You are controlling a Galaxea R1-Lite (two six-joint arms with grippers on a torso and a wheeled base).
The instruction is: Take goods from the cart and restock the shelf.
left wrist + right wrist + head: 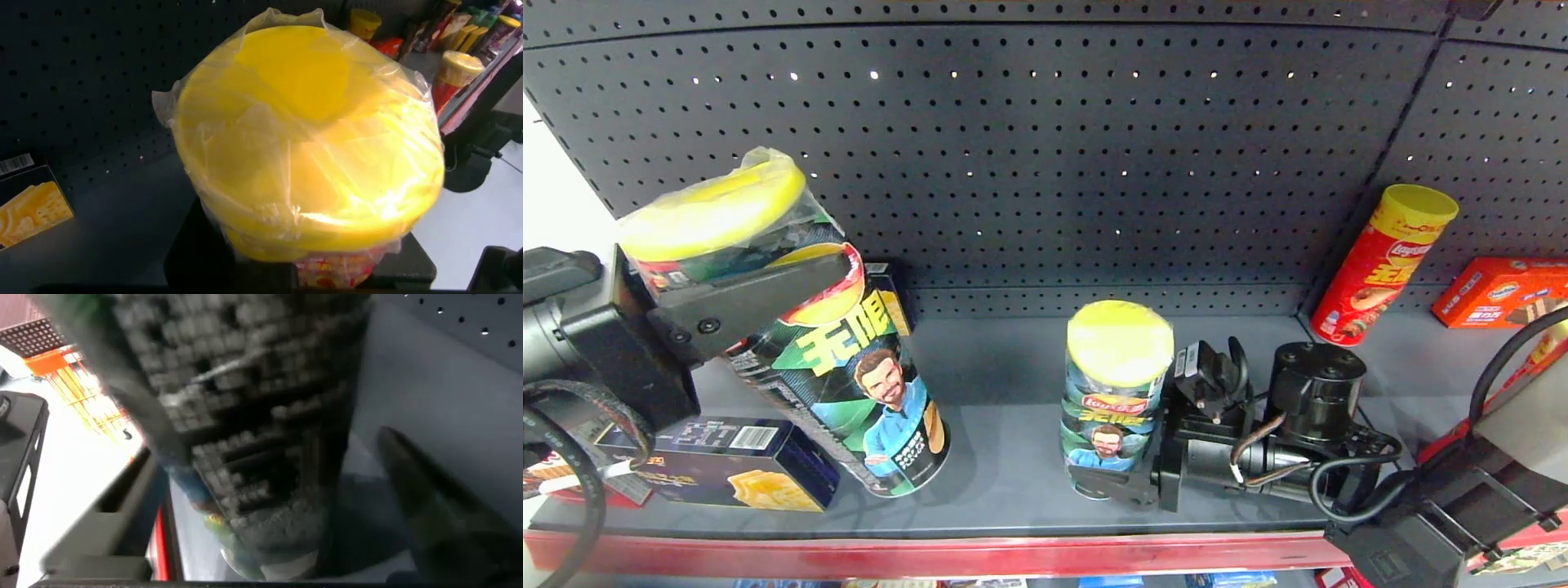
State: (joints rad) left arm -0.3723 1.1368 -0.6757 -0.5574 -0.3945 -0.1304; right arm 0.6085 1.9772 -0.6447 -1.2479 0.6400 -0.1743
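Your left gripper (764, 298) is clamped on the tilted chip can (849, 384) over the shelf's (1013, 490) left end, so level it before lowering. Your right gripper (1119, 482) is open around the standing chip can (1115, 392) near the front edge. Back it away gently.

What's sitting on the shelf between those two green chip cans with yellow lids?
Nothing. In the head view, the grey shelf is bare between the tilted can and the upright can.
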